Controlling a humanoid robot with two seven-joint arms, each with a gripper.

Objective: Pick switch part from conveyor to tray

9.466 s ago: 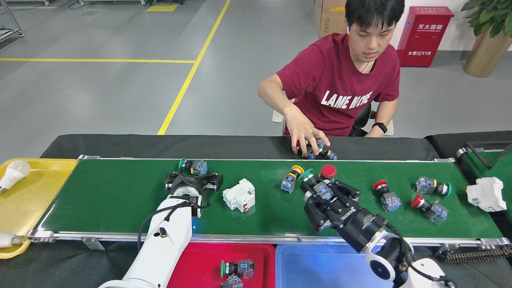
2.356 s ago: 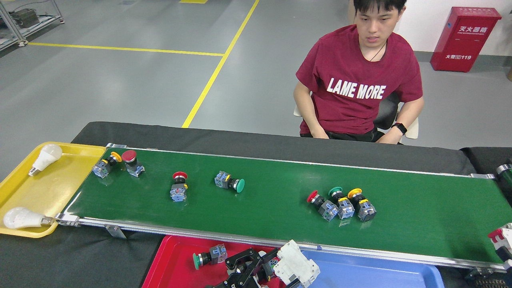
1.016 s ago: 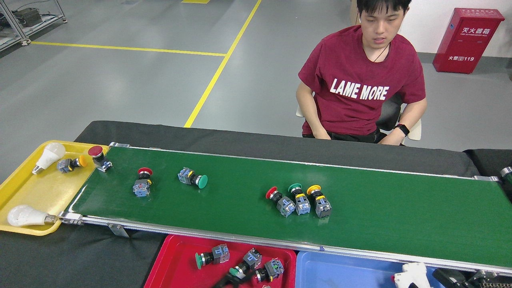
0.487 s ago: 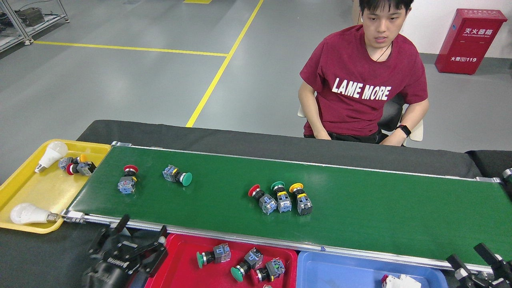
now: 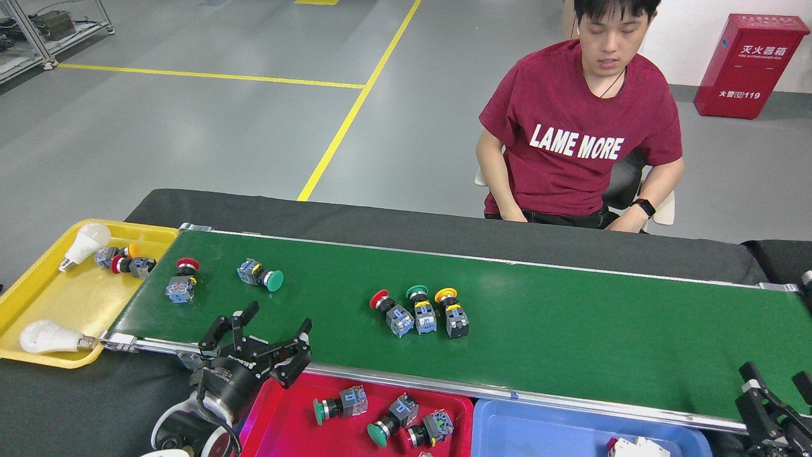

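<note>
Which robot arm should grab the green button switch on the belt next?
Probably the left. The left gripper is open, right near the green button switch, while the right gripper is far away at the conveyor's other end.

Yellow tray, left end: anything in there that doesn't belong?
Yes. Two push-button switch parts lie in the yellow tray beside the upper light bulb, at the belt's end. The other sorted switches sit in the red tray, so these look missed.

Left tool [image 5: 269,324] is black with angular fingers on a white, black-cabled wrist; right tool [image 5: 775,388] black.
</note>
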